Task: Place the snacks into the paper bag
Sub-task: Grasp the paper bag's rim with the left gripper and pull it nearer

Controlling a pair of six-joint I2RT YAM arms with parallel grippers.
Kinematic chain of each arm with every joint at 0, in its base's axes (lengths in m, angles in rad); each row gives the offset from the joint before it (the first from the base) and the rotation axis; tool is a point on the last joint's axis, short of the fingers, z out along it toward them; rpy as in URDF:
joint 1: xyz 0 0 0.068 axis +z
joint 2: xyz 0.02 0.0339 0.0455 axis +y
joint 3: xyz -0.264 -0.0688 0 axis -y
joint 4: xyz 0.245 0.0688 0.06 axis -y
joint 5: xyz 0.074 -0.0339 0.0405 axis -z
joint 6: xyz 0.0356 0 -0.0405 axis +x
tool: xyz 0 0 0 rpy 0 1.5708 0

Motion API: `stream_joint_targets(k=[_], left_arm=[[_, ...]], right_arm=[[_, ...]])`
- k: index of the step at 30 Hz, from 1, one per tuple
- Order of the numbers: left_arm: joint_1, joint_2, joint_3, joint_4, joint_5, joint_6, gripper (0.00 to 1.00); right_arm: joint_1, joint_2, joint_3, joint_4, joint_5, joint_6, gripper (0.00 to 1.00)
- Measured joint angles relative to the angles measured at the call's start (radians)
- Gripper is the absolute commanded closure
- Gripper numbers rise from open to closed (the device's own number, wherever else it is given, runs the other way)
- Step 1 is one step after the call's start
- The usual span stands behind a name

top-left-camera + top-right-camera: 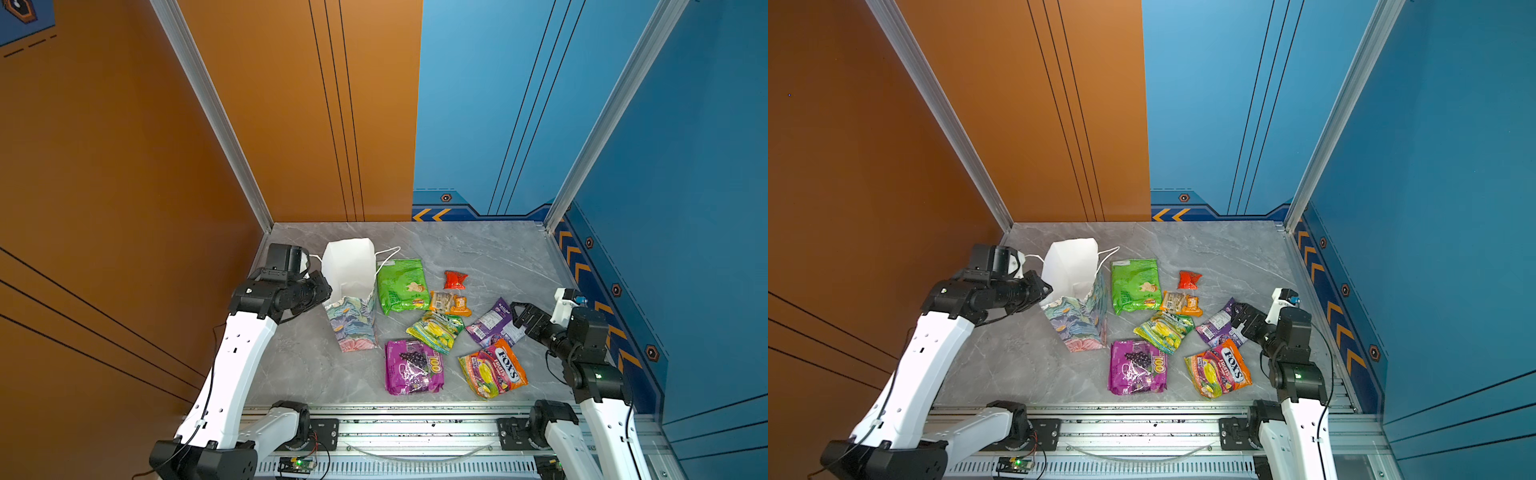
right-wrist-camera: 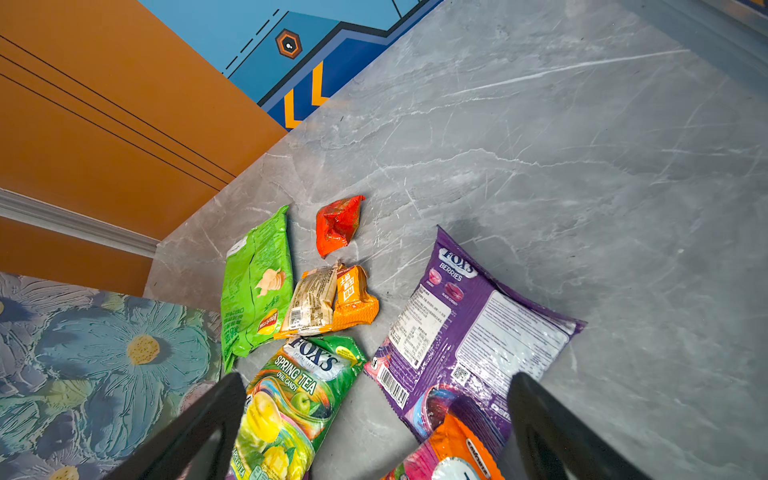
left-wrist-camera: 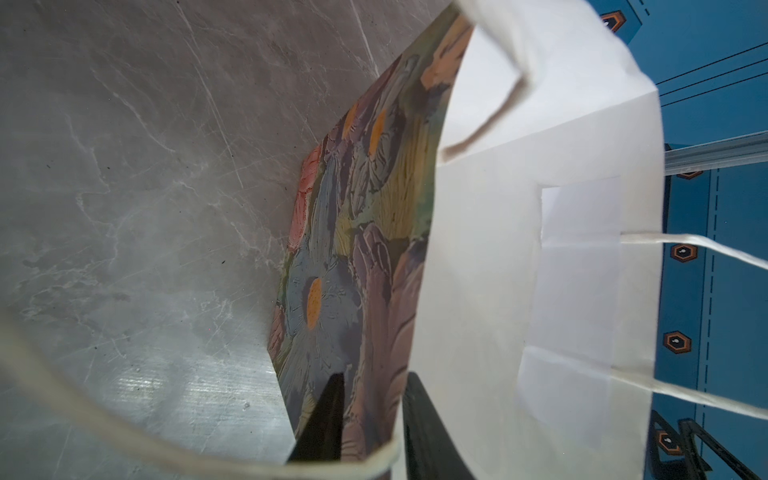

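Nearest the top camera, the aluminium rail (image 1: 415,428) carries two arm bases.

Left arm (image 1: 237,361): the white link rises steeply from its base and bends at the elbow. The wrist then slopes down to the left gripper (image 1: 327,291). In the left wrist view, the left gripper (image 3: 374,376) straddles one wall of the paper bag (image 3: 365,249) at the rim. One finger (image 3: 328,411) lies outside on the floral print, the other inside on white paper. The gap is narrow; whether the paper is pinched cannot be told.

Right arm (image 1: 602,432): the white link rises from its base and the wrist tips down toward the packets. The right gripper (image 2: 376,378) has its jaws spread wide and empty above the table (image 2: 582,145).

Count:
- Paper bag (image 1: 353,328): one, upright, mouth open, with two cord handles (image 3: 665,239).
- Snacks: eight, all outside the bag and beyond it from the left gripper.

Positions from the right gripper:
1. Purple packet (image 2: 478,324): just ahead of the fingertips.
2. FOX'S packet (image 2: 449,457): just beside, overlapping the purple one.
3. Lemon packet (image 2: 299,399): near, toward the bag.
4. Beige packet (image 2: 313,301) and orange packet (image 2: 353,299): farther ahead, touching each other.
5. Red packet (image 2: 336,224): beyond those.
6. Green packet (image 2: 255,286): beside the bag.
7. Magenta packet (image 1: 413,368): well apart, toward the rail.
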Motion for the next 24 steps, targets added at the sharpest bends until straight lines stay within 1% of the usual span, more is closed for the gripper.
stream_joint_targets(k=[3,5,8,13,19,24], left_arm=[[0.0,0.013,0.0,0.003,-0.001,0.0,0.86],[0.0,0.015,0.0,0.005,-0.006,0.0,0.93],[0.003,0.009,0.0,0.005,-0.025,0.002,0.99],[0.024,-0.039,0.0,0.004,-0.079,0.021,1.0],[0.056,-0.173,0.0,0.006,-0.164,0.079,1.0],[0.057,-0.276,-0.01,0.026,-0.216,0.135,1.0]], right_arm=[[0.0,0.0,-0.002,0.0,0.008,0.0,0.0],[0.0,0.0,-0.003,0.0,0.018,0.0,0.0],[0.0,0.0,-0.004,0.0,0.026,0.0,0.0],[0.0,0.0,-0.005,0.0,0.03,0.0,0.0],[0.002,0.019,-0.005,0.0,0.032,0.0,0.0],[0.037,0.073,-0.004,-0.006,0.058,0.0,0.0]])
